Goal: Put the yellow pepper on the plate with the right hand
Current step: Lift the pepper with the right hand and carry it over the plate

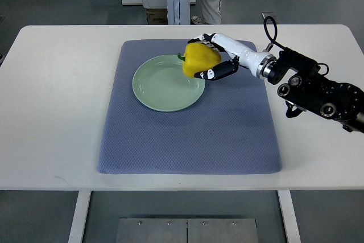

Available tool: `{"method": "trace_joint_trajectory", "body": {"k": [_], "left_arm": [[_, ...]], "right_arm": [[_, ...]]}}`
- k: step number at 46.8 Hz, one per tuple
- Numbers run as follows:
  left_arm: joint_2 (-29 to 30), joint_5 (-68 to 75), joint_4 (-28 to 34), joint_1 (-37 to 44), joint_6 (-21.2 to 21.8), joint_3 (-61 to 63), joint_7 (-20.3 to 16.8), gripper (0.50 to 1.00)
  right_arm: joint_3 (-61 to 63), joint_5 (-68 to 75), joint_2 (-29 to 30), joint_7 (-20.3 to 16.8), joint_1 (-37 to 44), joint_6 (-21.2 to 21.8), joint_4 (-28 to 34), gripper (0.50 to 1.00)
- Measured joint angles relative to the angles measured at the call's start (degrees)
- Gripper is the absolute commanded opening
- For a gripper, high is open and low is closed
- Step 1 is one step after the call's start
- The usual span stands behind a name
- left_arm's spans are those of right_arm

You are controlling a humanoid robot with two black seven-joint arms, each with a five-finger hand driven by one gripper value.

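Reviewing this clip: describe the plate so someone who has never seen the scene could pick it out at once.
Start at the white table and find the blue-grey mat covering its middle. The plate lies on the mat's upper left part, with the right hand holding the yellow pepper over its upper right rim. It is the only round, pale green dish there.

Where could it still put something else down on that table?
Bare room: the blue mat below the green plate, and the white table left of the mat. The plate's upper right rim is crowded by the right hand holding the yellow pepper.
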Motion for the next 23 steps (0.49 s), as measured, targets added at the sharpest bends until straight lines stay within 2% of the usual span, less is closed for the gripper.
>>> {"method": "trace_joint_trajectory", "body": {"k": [16,23], "left_arm": [[0.0,0.03,-0.01,-0.04,0.0,-0.01,-0.02,1.0],[0.0,0.01,-0.04,-0.01,0.01,0.0,-0.02,1.0]], "right_arm": [[-1.21,-0.01,11.11,-2.04,3.41,0.01,-7.31,0.5],[-2.6,0.0,11.83,-2.75,4.38,0.01,-9.79,0.5]]}}
